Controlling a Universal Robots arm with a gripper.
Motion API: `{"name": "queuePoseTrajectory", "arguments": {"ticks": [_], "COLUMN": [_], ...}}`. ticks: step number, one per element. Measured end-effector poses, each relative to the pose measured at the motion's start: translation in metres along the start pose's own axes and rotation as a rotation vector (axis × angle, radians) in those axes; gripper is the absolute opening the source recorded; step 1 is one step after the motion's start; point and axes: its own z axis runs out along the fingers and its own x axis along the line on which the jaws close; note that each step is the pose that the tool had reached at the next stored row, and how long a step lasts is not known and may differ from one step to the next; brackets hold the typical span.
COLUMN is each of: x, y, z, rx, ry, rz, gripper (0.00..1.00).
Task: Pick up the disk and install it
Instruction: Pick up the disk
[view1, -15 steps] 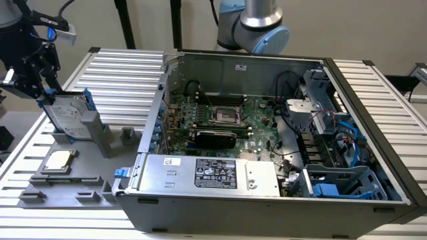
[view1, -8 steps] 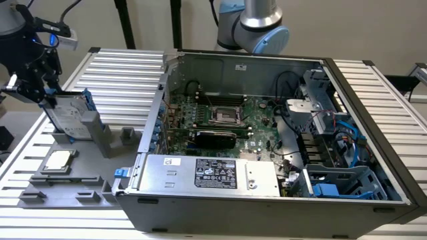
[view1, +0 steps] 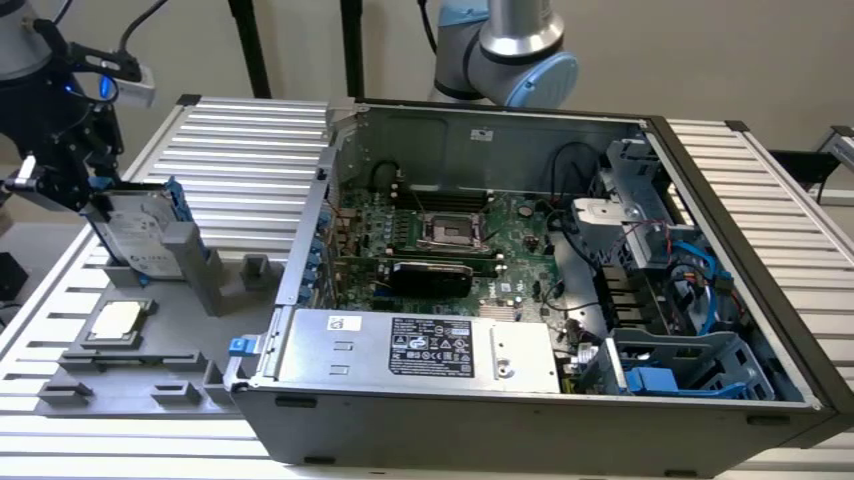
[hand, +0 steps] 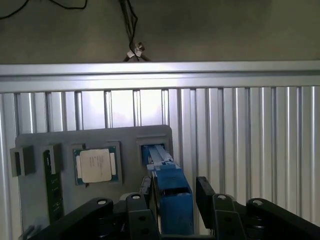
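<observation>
Silver metal disk (view1: 130, 230), blue plastic frame; ribbed metal table (view1: 248, 135)

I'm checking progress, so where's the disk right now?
At the exterior view's left, outside the computer case: the disk stands on edge at the slot of the grey tray, just under the gripper, beside the square chip.

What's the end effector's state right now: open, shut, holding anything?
End effector: at the top edge of the upright disk, around its blue carrier; it is part open, not yet shut on the disk.
</observation>
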Motion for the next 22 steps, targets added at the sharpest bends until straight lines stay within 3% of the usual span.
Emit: {"name": "queuePoseTrajectory", "arguments": {"ticks": [9, 16, 22], "x": [0.0002, 0.0001, -0.0002], "y": [0.0012, 0.0011, 0.0002], "z": [0.0020, 0.0022, 0.0023], "rx": [-0.0011, -0.0018, -0.0021], "ry": [0.0010, 0.0127, 0.0173], "rz": [-0.011, -0.028, -0.035], "gripper": [0.48, 0.48, 0.48]}}
